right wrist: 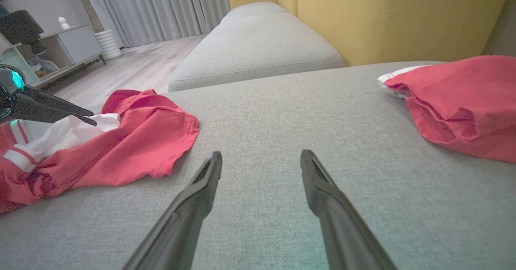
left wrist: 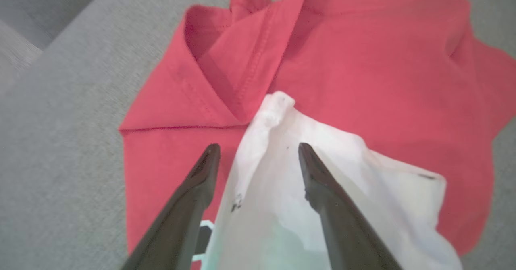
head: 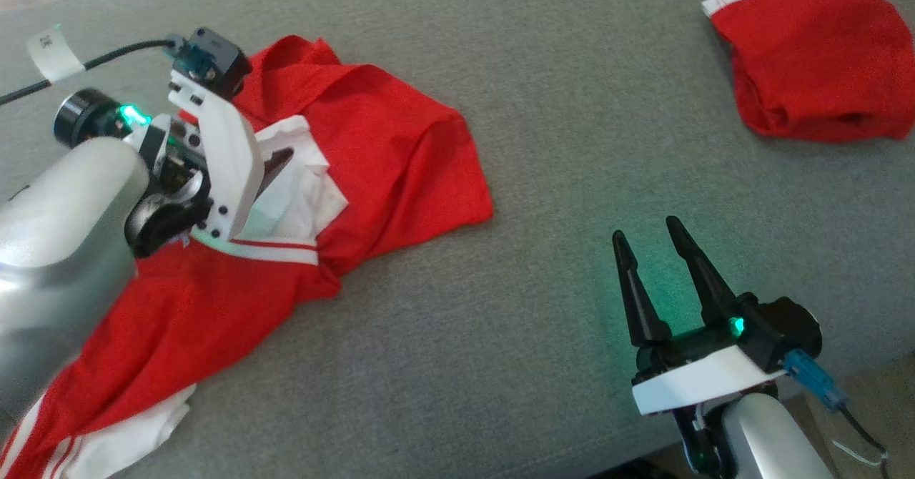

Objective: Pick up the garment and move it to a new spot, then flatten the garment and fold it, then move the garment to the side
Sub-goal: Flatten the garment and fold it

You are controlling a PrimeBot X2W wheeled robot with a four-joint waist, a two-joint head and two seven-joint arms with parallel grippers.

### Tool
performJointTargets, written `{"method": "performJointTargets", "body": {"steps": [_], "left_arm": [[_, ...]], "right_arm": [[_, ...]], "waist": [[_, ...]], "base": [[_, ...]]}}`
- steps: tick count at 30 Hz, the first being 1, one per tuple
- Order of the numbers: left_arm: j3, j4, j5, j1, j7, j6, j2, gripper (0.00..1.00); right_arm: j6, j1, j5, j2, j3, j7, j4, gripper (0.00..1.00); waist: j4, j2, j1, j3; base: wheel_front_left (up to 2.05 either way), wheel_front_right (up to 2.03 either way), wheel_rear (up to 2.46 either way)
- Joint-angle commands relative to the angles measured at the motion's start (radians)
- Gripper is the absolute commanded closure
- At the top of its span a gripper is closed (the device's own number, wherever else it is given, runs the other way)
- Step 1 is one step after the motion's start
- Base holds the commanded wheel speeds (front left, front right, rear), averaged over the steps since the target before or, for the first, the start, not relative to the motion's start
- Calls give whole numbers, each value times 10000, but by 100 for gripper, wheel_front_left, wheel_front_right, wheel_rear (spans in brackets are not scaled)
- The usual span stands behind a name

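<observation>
The crumpled red fabric garment with white striped trim (head: 400, 143) lies on the left part of the grey fabric sofa seat (head: 543, 107).

1. The left gripper (left wrist: 258, 147) is positioned above the garment, near its middle. Its fingers (left wrist: 189, 205) are spread wide and hold nothing. One finger is over red cloth and the other over the garment's bunched white panel (left wrist: 282, 181), and the ridge of that panel lies between them. Contact with the cloth cannot be confirmed.
2. The right gripper (head: 645, 229) is over bare seat fabric, well apart from the garment on its left. Its fingers (head: 704, 272) are wide apart and empty.
3. A second red garment with a white band (head: 815, 57) lies further right of the garment, apart from both grippers.
</observation>
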Motion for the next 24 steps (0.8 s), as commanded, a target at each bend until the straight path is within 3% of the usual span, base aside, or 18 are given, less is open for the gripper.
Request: {"method": "performJointTargets", "body": {"steps": [1,4,5,14,24], "left_arm": [[322,-118,-86,-608,97,19,409,16],[-109,-43,-168,-710,150,19,577,95],[-244,-77,-193,-732,109,19,620,100],[-1479,-1622,511,-1191,-1519,18,928,100],[-1968,-3662,1775,-110,-2234,18,1597,100]], "right_arm": [[67,-225,78,33,206,-109,-238,0],[67,-228,88,59,175,-109,-234,0],[67,-226,87,65,164,-109,-234,0],[67,-149,52,93,-27,-109,-213,0],[67,-83,96,99,13,-109,-221,0]], "waist": [[-176,0,-2,124],[-244,0,-2,124],[-250,0,-2,116],[155,0,-2,-203],[472,0,-2,-496]], "base": [[0,0,0],[0,0,0],[0,0,0],[0,0,0],[0,0,0]]}}
